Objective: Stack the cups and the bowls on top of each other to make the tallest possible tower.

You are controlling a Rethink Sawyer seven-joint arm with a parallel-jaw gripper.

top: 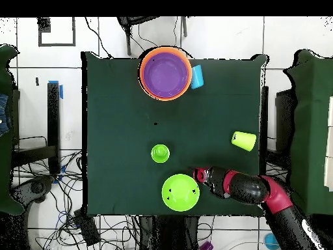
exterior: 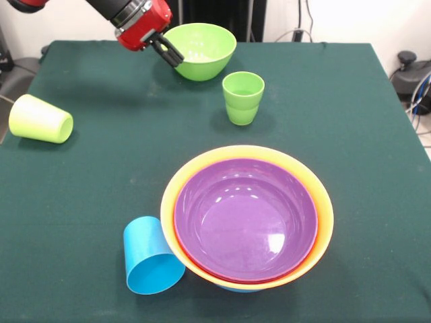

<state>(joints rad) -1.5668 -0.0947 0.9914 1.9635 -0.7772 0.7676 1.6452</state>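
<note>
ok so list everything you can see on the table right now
nested stack of glossy plastic bowls: 1, orange rim outermost, red rim inside, purple on top, blue showing beneath, near edge
green plastic bowl: 1, upright, far side beside the gripper
ridged green cup: 1, upright, mid-table
yellow-green cup: 1, on its side, table edge
sky blue cup: 1, on its side against the stack
dark green tablecloth: 1
gripper: 1, red and black, at the green bowl's rim

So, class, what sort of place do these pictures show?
Probably a robotics lab: a green-clothed table with plastic bowls and cups set out, a red robot arm over it, and loose cables on the tiled floor.
</note>
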